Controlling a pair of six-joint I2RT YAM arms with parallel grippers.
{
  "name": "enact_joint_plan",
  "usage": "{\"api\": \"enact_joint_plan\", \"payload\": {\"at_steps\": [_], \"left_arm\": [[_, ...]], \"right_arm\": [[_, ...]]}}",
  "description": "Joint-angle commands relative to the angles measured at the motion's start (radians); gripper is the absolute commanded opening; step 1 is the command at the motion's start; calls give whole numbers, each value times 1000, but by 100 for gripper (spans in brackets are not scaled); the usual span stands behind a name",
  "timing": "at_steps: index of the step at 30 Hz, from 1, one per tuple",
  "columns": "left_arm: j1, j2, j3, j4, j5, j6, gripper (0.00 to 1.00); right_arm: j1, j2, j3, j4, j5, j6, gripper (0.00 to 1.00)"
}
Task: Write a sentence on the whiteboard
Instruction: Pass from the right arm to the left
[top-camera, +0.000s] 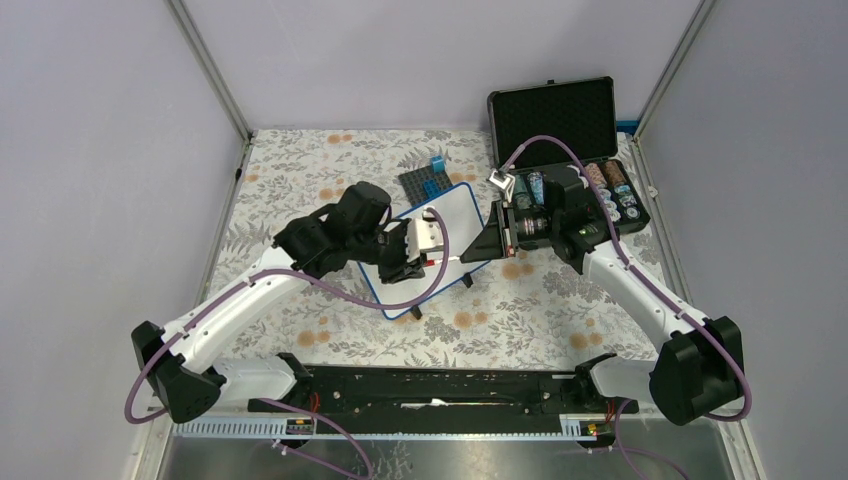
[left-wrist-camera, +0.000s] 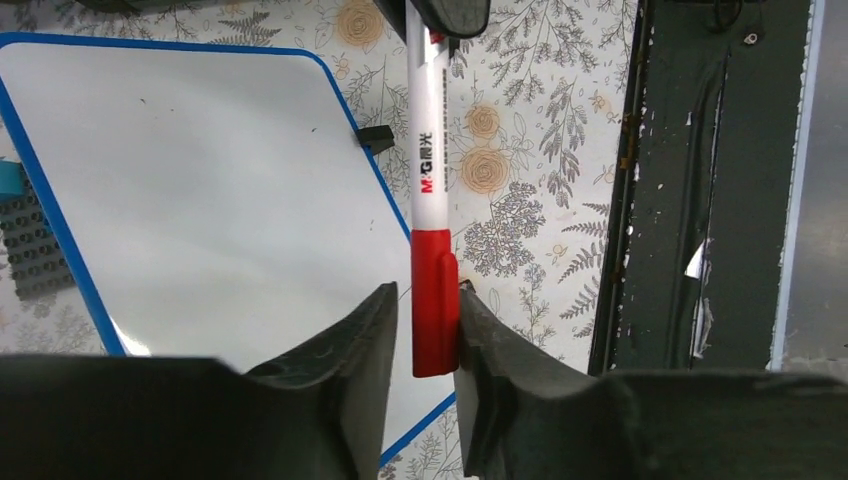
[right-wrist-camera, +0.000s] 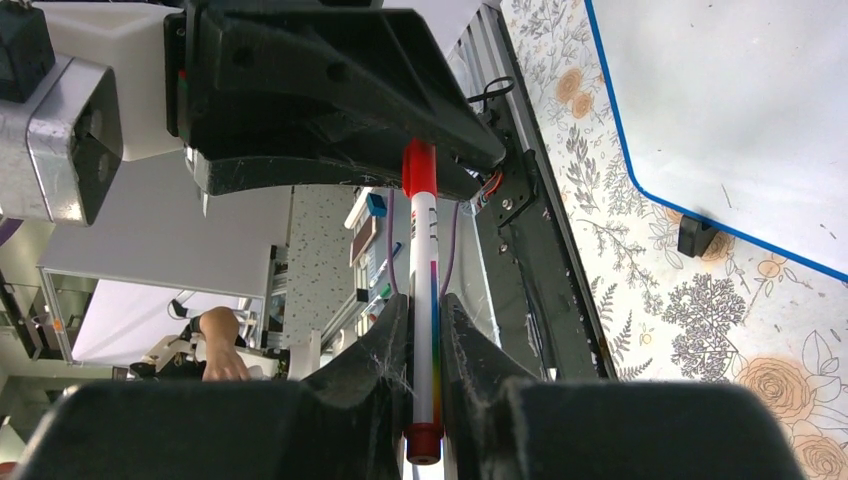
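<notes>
Item inspected: the whiteboard (top-camera: 462, 218). It is found lying flat on the floral table cover (top-camera: 300, 170), angled, with the arms' wrists gathered over it and at its side. Its surface is blank; only faint specks are noted and no stroke of writing is seen.

A white marker (left-wrist-camera: 428, 150) is held in the air, above the whiteboard. The red cap (left-wrist-camera: 435, 335) is between the still-closing jaws of the left gripper (left-wrist-camera: 428, 298). The opposite end of the barrel is clamped by the right gripper (right-wrist-camera: 425, 312), whose jaws are pressed together on it. The marker is thus spanned between both grippers, cap fitted.

An open black case (top-camera: 552, 110) is noted beyond the whiteboard, on its far right.

Assessment: the task is judged to be at an early stage. The marker is secured, but uncapping is not yet done. Removal of the cap, presentation of the tip to the whiteboard, and the whole sentence are outstanding.
</notes>
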Motion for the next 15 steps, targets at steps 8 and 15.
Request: {"api": "enact_joint_plan", "payload": {"at_steps": [8,15], "left_arm": [[-2,19,53,19,140,-47,0],[42,72,70,-98,361,-70,0]], "right_arm": [[15,-11,40,-103,17,-133,9],[16,-33,126,-329,9,-466,66]]}}
